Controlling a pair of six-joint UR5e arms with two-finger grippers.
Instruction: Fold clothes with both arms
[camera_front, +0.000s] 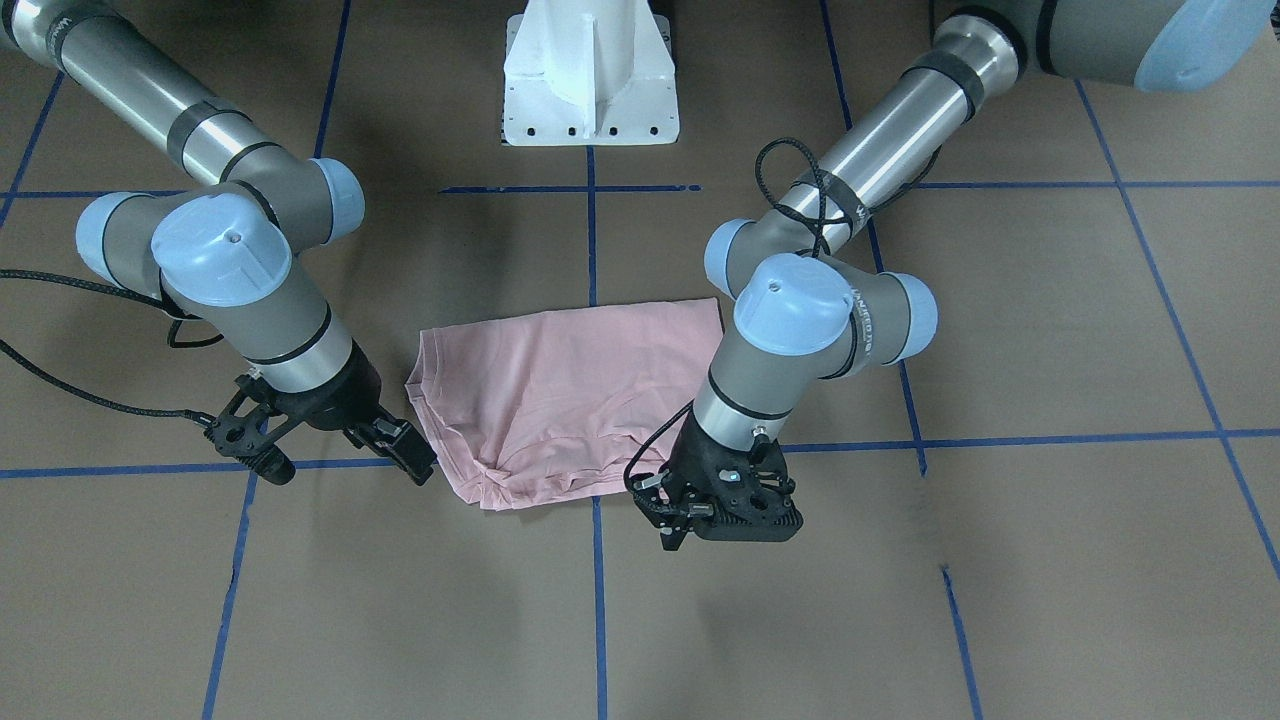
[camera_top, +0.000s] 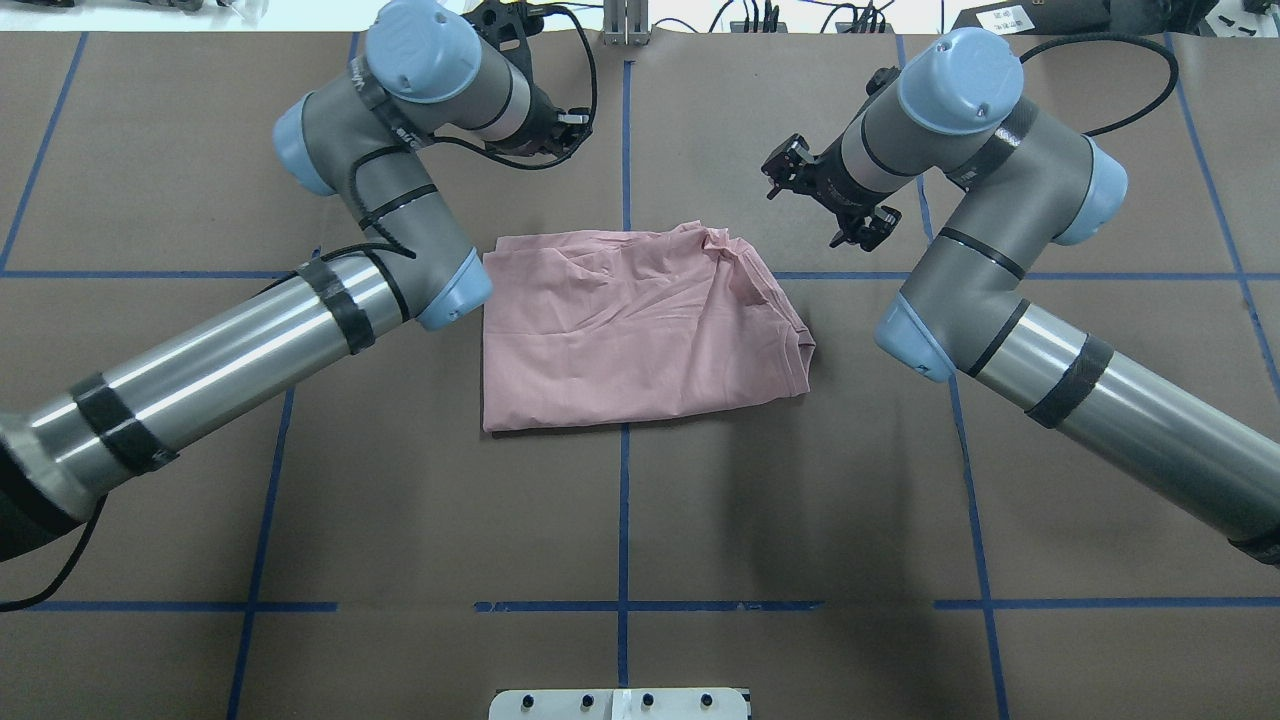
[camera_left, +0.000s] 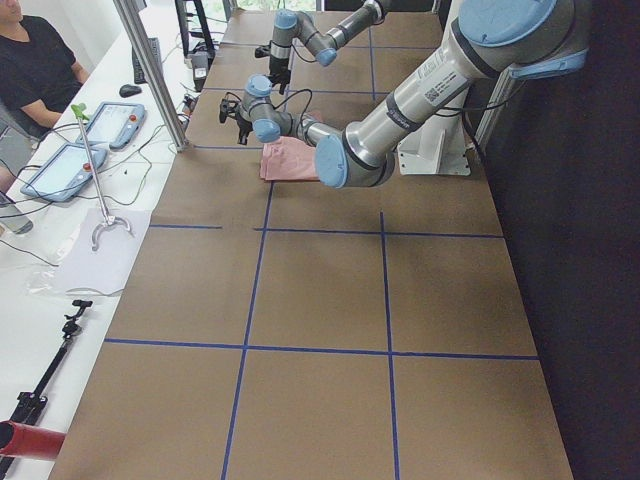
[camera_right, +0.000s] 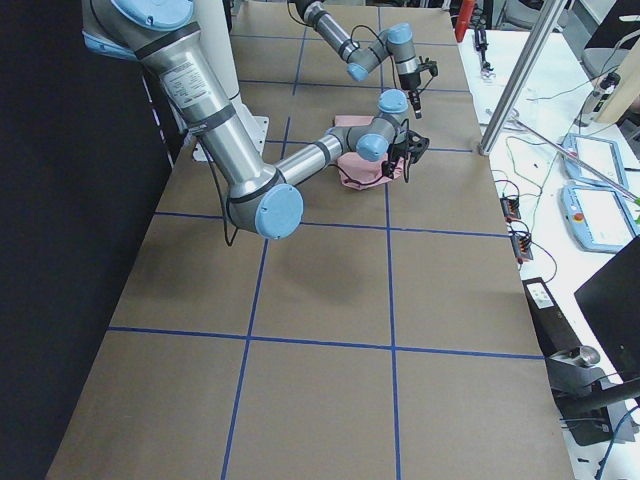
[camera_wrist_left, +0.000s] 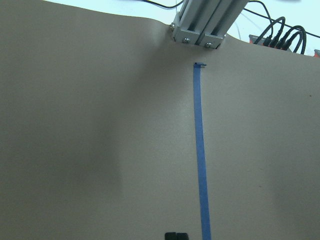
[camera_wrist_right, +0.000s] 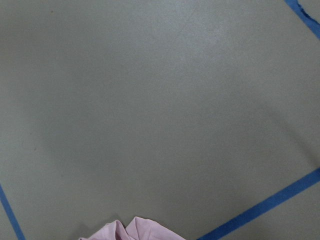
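Near the T-shirt (camera_top: 640, 330), the right gripper (camera_top: 828, 195) is hovering spread, the left gripper (camera_front: 715, 510) seemingly pressed together, empty. Matched corner pinches are mattering next.

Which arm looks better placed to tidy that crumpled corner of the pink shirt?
Probably the right. The right gripper hangs open beside the T-shirt's bunched far corner, and its wrist camera sees that cloth. The left gripper sits by the opposite, flatter corner.
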